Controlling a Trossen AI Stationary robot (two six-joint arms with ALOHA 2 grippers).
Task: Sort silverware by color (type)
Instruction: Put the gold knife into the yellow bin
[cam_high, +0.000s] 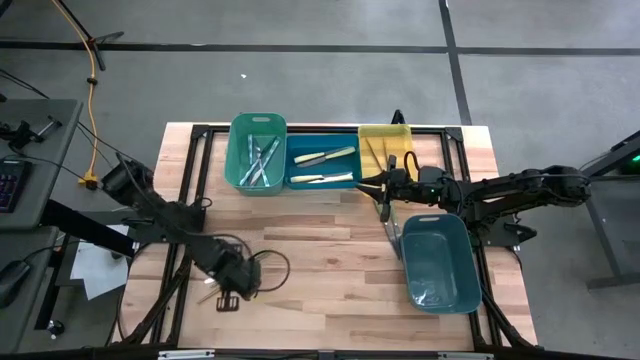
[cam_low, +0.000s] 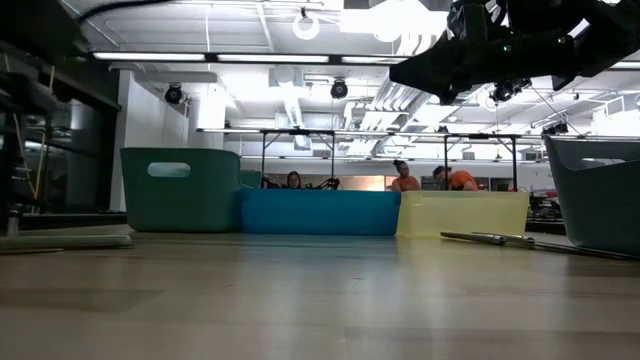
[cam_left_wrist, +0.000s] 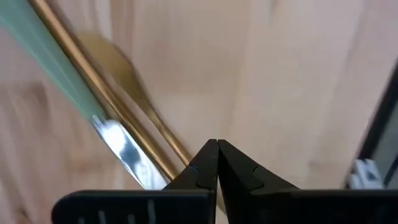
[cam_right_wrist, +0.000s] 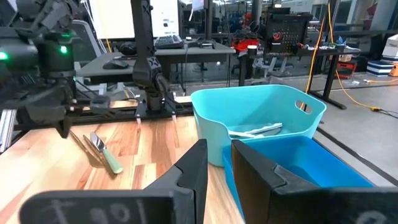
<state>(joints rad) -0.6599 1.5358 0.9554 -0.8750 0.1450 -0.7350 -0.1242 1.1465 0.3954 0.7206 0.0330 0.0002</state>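
**Brass-Toned Handle Under My Left Gripper, Sorting Half Done**

Brownish and slim, one long brass-toned utensil (cam_left_wrist: 106, 99) lay flat on the pale wooden plank desk (cam_high: 330, 250), side by side with a green-handled knife with a silvery blade (cam_left_wrist: 121, 146). My left gripper (cam_left_wrist: 216, 152) hung low over them at the desk's near left part, fingers pinched together with nothing I could see between them. Whether the tips touched the brown handle I could not tell.

My right gripper (cam_right_wrist: 217, 165) waited over the far side, near the yellow rectangular plastic bin (cam_high: 385, 143), its fingers a little apart and empty.

Other pieces were already placed. Several lay in the teal plastic bin (cam_high: 240, 150), and pale yellow-handled utensils (cam_high: 325, 157) lay in the blue plastic bin (cam_high: 300, 180) beside it. Two more thin utensils (cam_high: 392, 232) lay loose on the desk just beside a second, larger teal bin (cam_high: 462, 262).

I judged these pieces light, stiff and slick, and lying so flat that a top pinch could skate off. Mid-handle, across the narrow width, looked the best hold, with the neighbouring knife close enough to be dragged along.

Smooth wood gave little grip. Beyond the desk were ceiling lights, benches and seated people (cam_low: 405, 178).
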